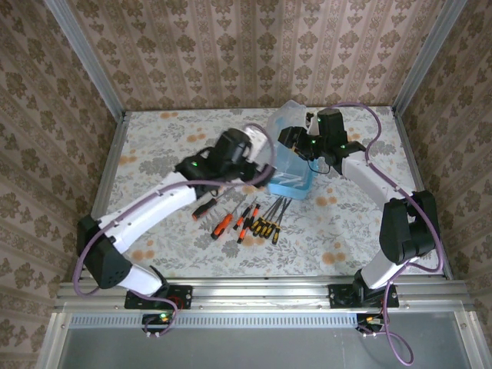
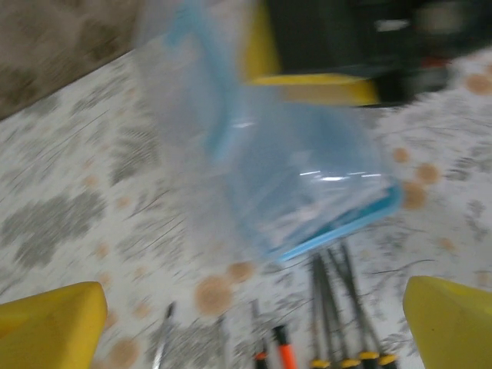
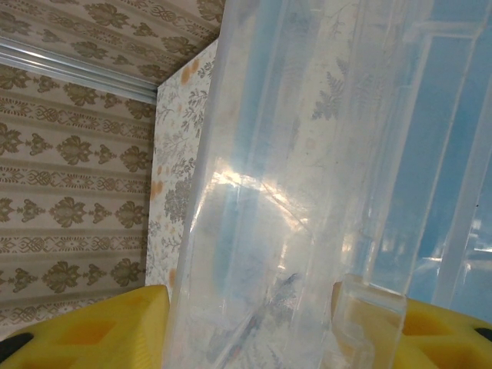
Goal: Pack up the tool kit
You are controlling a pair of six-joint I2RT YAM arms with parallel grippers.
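The right gripper (image 3: 277, 327) clamps a clear panel of the blue box (image 1: 292, 175) mid-table, and should hold it steady; the left gripper (image 2: 254, 307) hangs wide open over the screwdrivers (image 1: 254, 219) lying just before the box; best to descend squarely onto one handle.

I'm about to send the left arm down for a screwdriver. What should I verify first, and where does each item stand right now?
1. Left gripper open: ok, its yellow fingers stand wide apart with nothing between them.
2. Right gripper steadying the case: ok, a finger sits on each side of the clear plastic.
3. Case open: ok, the lid stands raised.
4. Screwdrivers reachable: ok, they lie on the table in front of the case, outside it.
5. Free room inside the case: ok, the case is mostly empty.
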